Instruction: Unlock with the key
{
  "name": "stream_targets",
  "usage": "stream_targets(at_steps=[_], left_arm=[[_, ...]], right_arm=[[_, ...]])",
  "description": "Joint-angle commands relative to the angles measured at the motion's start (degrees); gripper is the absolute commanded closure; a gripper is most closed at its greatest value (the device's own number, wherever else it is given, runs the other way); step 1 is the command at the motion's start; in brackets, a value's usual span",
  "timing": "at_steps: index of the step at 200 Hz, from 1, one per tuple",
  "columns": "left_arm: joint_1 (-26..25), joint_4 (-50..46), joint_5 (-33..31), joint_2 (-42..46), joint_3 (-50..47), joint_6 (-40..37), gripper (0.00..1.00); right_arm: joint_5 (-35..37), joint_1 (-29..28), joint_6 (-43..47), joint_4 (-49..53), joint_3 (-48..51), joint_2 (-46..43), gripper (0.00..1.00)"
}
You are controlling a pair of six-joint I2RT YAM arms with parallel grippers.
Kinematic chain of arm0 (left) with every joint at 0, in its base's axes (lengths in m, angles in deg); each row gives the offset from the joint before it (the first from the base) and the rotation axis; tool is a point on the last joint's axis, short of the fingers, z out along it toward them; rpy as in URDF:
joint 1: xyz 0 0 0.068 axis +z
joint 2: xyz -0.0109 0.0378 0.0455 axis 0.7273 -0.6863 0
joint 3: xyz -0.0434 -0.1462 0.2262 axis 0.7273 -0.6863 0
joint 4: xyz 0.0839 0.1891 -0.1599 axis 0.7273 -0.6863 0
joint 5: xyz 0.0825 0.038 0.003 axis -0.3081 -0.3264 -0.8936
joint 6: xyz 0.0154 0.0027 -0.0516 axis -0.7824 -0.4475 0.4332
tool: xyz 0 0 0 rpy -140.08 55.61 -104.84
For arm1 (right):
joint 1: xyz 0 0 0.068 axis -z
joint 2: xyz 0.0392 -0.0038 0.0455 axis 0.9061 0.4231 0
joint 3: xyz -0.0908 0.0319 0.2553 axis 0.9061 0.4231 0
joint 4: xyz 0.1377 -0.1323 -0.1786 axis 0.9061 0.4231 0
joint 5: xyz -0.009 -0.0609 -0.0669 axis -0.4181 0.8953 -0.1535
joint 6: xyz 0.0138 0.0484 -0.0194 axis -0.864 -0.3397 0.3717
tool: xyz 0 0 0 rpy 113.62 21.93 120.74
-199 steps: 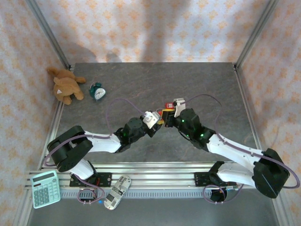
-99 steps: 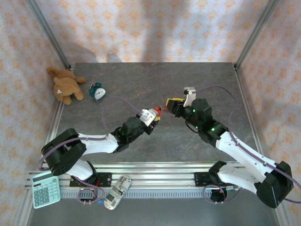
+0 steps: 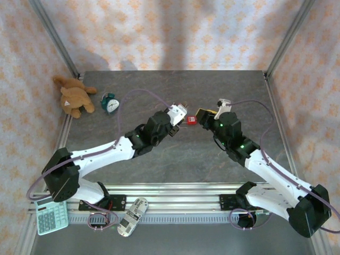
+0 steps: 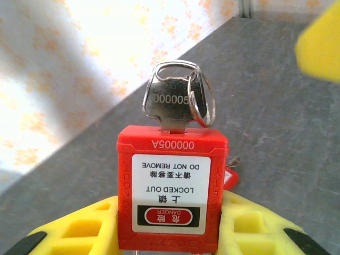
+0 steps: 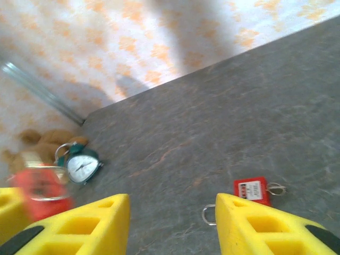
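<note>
Left wrist view gave the clearest reading of the grip. The left hand (image 4: 170,236) was closed on a red plastic safety padlock with a white warning label (image 4: 171,194). Its yellow fingers (image 4: 79,231) were pressed against the two sides of the body, and the lock was held clear of the grey stone-patterned tabletop (image 4: 276,106). A flat silver key stamped with a number (image 4: 169,101) was seated in the keyway, with a thin wire ring (image 4: 204,103) hung through its bow. The key's long axis was in line with the lock body and was directed straight away from the holding hand, so the bow was left free on the far side.

In the top external view the right hand (image 3: 203,113) was placed just beside that free end. In the right wrist view its yellow fingers (image 5: 265,223) were spread with nothing between them. The padlock was seen blurred at the far left, off the line of the fingers. It was judged that the right hand would have to be brought round onto the bow and closed across it before the key could be turned.
</note>
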Motion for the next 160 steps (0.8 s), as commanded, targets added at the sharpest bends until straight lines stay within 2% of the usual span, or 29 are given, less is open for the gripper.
stream_targets(at_steps=[1, 10, 18, 30, 39, 49, 72, 95, 116, 140, 160], left_arm=[[-0.45, -12.36, -6.87, 2.62, 1.66, -11.19, 0.73], [-0.56, -11.27, -8.00, 3.51, -0.10, -14.86, 0.73], [-0.91, -8.81, -9.14, 4.49, -2.91, -18.57, 0.73], [-1.55, -1.91, -10.65, 5.79, -7.75, -23.77, 0.73], [-2.28, 2.28, -11.73, 6.15, -10.61, -26.91, 0.73], [-3.52, 4.88, -12.24, 6.24, -12.72, -30.12, 0.73], [-7.20, 11.78, -14.68, 6.49, -16.90, -38.22, 0.73], [-9.95, 23.70, -18.63, 5.10, -21.76, -45.69, 0.73], [-10.87, 31.62, -20.40, 3.50, -24.47, -50.03, 0.73], [-11.09, 32.44, -21.40, 2.50, -25.23, -51.77, 0.74], [-11.11, 34.25, -21.55, 1.02, -26.75, -53.67, 0.73]], right_arm=[[2.77, 1.86, -3.76, -0.83, 1.46, 0.00, 0.55], [2.31, 2.33, -3.52, -2.13, 2.41, 0.30, 0.54], [2.03, 2.60, -2.83, -3.67, 3.23, 0.91, 0.49], [2.25, 2.80, -0.85, -2.92, 2.36, 3.67, 0.46], [2.08, 2.89, 1.90, 1.22, 0.09, 5.94, 0.46], [2.09, 3.23, 0.92, 6.83, -2.75, 7.58, 0.46], [-9.14, 6.50, 0.04, 8.51, -4.56, 8.83, 0.44], [-20.73, 8.51, -0.31, 0.35, -1.08, 9.18, 0.38], [-27.13, 8.98, 1.06, -1.33, -0.47, 11.08, 0.37], [-33.64, 9.05, -2.04, -9.56, 4.00, 10.85, 0.38], [-34.30, 9.10, -1.98, -11.30, 6.50, 9.32, 0.46]])
